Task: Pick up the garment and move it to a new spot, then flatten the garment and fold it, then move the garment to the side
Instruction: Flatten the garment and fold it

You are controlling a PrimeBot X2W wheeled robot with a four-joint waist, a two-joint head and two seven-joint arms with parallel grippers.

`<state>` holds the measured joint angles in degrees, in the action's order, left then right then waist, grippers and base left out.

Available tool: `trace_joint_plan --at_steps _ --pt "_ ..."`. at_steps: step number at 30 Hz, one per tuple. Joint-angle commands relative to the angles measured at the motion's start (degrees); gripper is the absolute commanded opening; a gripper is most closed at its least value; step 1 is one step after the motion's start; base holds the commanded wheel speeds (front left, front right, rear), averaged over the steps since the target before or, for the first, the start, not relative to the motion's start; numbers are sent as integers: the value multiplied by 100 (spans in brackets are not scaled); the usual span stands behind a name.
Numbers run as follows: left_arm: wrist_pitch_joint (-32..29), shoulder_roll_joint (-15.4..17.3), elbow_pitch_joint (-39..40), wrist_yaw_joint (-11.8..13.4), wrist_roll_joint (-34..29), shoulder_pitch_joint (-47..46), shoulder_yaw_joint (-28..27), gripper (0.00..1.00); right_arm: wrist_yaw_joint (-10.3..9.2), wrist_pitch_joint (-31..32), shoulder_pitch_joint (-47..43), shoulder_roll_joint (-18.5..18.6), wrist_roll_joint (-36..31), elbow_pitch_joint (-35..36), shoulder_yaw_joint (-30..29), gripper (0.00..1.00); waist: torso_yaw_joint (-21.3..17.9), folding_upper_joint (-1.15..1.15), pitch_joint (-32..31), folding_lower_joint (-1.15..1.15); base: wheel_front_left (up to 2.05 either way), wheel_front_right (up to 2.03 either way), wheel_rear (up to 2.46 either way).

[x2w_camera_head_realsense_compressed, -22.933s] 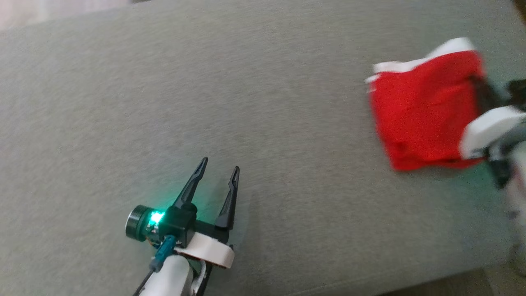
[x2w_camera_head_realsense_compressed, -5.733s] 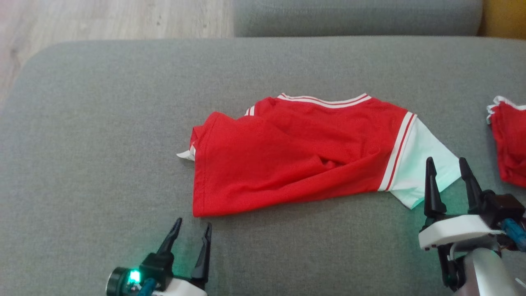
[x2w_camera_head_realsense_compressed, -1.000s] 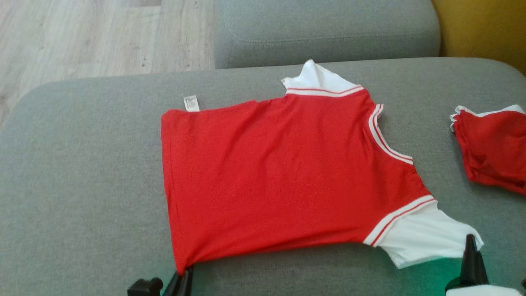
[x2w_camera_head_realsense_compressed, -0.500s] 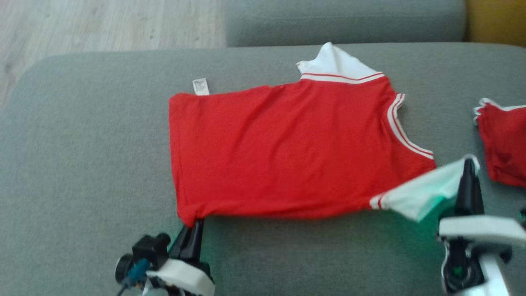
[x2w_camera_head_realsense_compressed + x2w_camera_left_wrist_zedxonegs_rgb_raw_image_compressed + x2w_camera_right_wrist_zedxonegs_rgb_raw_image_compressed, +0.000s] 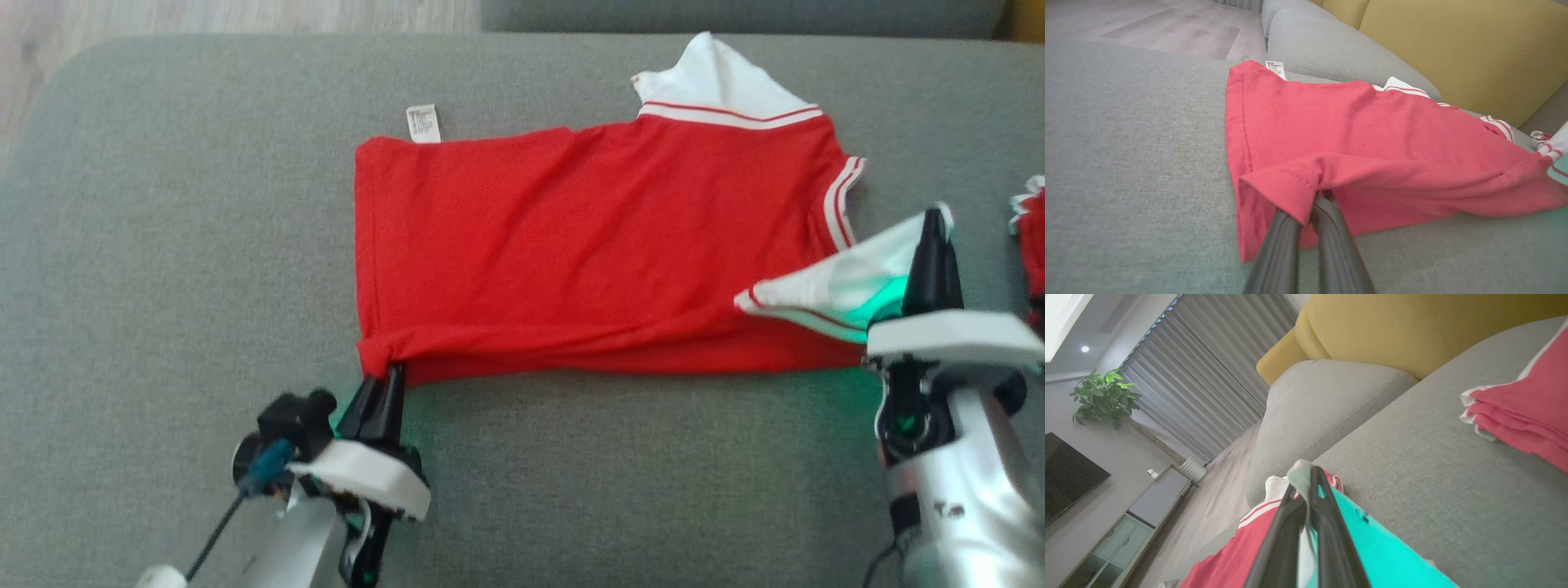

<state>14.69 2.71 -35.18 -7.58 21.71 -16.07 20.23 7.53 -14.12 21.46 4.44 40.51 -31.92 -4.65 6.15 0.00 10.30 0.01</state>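
The garment is a red shirt with white sleeves and striped trim, spread across the grey sofa cushion. My left gripper is shut on its near left hem corner, which is lifted and curled over; the left wrist view shows that hem pinched between the dark fingers. My right gripper is shut on the near white sleeve, raised off the cushion and folded over the red body. In the right wrist view the sleeve cloth sits between the fingertips, tinted green below.
A second, folded red garment lies at the cushion's right edge. A grey armrest and yellow back cushion bound the far side. Wooden floor lies beyond the far left corner.
Both grippers, holding the shirt's near edge, have lifted and carried it away from me, so the near sleeve and hem now fold over the body. The head camera has also tilted down.
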Motion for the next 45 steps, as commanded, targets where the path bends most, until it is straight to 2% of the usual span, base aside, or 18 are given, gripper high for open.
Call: trace_joint_plan --at_steps 1,10,14,15,16,17,21,28,36,45 --pt "30 20 36 9 127 -341 -119 0 -4 -41 398 72 -134 -9 108 0 42 0 138 -1 0 0 0" --pt "30 18 -266 14 463 -846 55 0 -4 -75 1124 91 -423 -630 15 0 57 0 385 -1 0 0 0" --pt "30 18 -410 141 592 -1033 140 0 -4 -84 1392 73 -625 -879 -95 0 65 0 437 -1 0 0 0" --pt "30 18 -420 229 582 -1075 132 23 -4 -85 1445 68 -690 -883 -163 26 69 0 447 -1 0 0 0" --pt "30 18 -396 332 559 -1106 104 97 -4 -85 1482 61 -784 -851 -191 100 73 0 453 -1 0 0 0" --pt "30 18 -376 441 535 -1111 69 100 -4 -85 1505 69 -933 -725 -229 100 75 0 455 -1 0 0 0" --pt "30 18 -140 851 232 -958 -141 100 -4 -86 1236 93 -1764 17 -257 100 98 0 407 -1 0 0 0" --pt "30 17 292 1168 -285 -269 -426 100 -4 -87 304 58 -2927 685 -108 100 104 0 157 -1 0 0 0" --pt "30 17 837 1346 -854 528 -699 100 -4 -87 -678 -57 -3538 893 -5 100 67 0 -248 -1 0 0 0" --pt "30 17 1300 1364 -1093 1365 -868 100 -4 -87 -1425 -144 -3506 793 -51 100 6 0 -688 -1 0 0 0"
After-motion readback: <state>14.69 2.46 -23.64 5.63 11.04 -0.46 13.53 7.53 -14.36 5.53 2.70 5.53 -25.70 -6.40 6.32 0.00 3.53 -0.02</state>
